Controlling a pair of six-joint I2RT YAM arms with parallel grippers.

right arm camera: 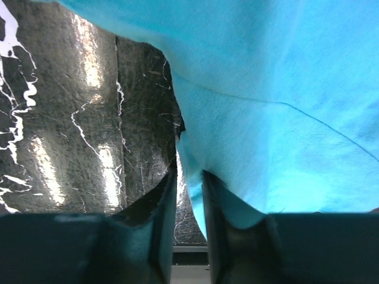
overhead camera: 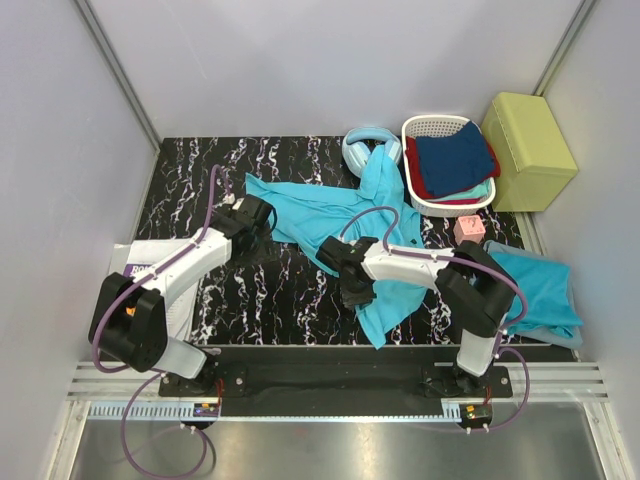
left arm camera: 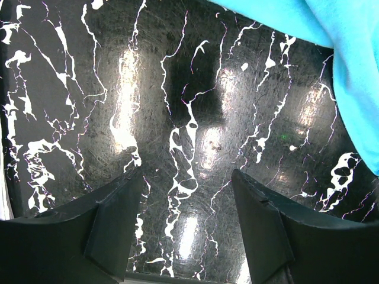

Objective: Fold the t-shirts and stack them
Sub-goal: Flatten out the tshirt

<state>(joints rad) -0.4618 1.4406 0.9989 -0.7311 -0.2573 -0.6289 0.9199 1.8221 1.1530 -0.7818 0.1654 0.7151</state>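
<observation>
The spread turquoise-blue short-sleeved t-shirt lies crumpled on the black white-veined surface, to the left of and nearer to us than the white perforated plastic basket. One part runs up alongside the basket's left wall. A second turquoise-blue shirt lies in a rough bundle on the near right side of the basket, which we judge to be the stacking place. We judge the spread shirt to be at the flattening stage, with each arm posted at one of its borders so that the cloth can be drawn taut. The left end effector hangs over bare surface at the shirt edge farthest from the basket. Its fingers stand well apart, nothing lies between them, and no cloth is touched. The right end effector sits at the shirt's near edge. Its fingers stand close together with a narrow gap, and the hem lies against the inner finger. We cannot tell whether cloth is pinched.
</observation>
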